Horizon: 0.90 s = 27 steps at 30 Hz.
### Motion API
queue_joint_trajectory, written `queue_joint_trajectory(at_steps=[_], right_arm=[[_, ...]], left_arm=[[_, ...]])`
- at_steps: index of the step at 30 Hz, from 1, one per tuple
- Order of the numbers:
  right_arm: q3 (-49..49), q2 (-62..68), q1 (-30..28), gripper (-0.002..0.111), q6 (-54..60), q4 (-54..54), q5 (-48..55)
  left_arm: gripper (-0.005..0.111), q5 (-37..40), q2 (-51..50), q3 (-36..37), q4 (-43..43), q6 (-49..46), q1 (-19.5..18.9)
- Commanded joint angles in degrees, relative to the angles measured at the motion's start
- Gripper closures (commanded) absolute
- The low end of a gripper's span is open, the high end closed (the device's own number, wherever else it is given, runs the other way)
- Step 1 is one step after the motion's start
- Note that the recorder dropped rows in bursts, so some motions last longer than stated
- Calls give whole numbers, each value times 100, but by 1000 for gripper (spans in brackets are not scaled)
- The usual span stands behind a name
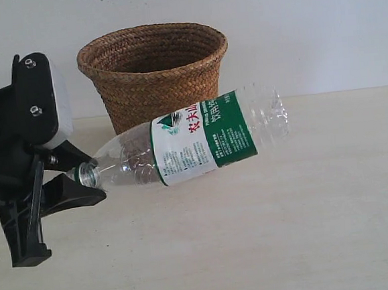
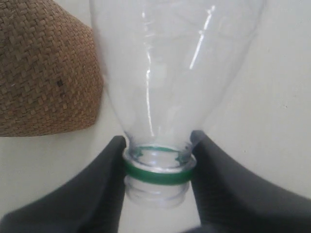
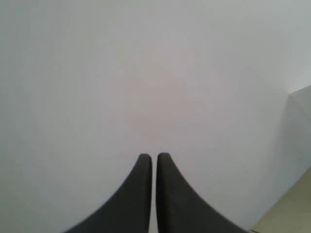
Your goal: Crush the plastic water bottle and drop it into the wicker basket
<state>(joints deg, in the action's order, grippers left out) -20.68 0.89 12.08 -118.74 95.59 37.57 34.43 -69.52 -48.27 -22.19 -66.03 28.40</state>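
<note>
The clear plastic water bottle (image 1: 200,141) with its green-and-white label hangs tilted above the table, base raised toward the right, uncapped neck low at the left. My left gripper (image 1: 82,175) is shut on the bottle's neck; in the left wrist view its dark fingers (image 2: 104,170) clamp the green neck ring of the plastic water bottle (image 2: 158,167). The brown wicker basket (image 1: 153,71) stands upright just behind the bottle, and its woven side (image 2: 46,73) shows beside the bottle in the left wrist view. My right gripper (image 3: 154,156) is shut and empty, facing a plain white wall.
A pale wooden table (image 1: 288,231) spreads under and in front of the bottle. A white wall (image 1: 306,29) rises behind the basket. A sliver of the table (image 3: 291,213) shows in the corner of the right wrist view.
</note>
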Motion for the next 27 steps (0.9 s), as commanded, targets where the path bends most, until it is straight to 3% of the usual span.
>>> queue_joint_trajectory(at_steps=[1, 8, 10, 18, 21, 27], right_arm=[[19, -32, -14, 108, 28, 44, 22], [19, -32, -14, 108, 28, 44, 12], [19, -32, -14, 108, 28, 44, 12], [19, -32, -14, 108, 28, 44, 12], [19, -32, -14, 108, 28, 44, 12], [19, -32, -14, 108, 28, 44, 12]], left_arm=[[103, 143, 34, -11, -248, 64, 30], [103, 2122, -510, -11, -322, 42, 30], [103, 2202, -658, -55, -90, 42, 30], [103, -691, -516, -740, 1009, 191, 19], [103, -1154, -380, -1035, 1347, 177, 19], [103, 1636, -579, -1111, 3, 386, 19]])
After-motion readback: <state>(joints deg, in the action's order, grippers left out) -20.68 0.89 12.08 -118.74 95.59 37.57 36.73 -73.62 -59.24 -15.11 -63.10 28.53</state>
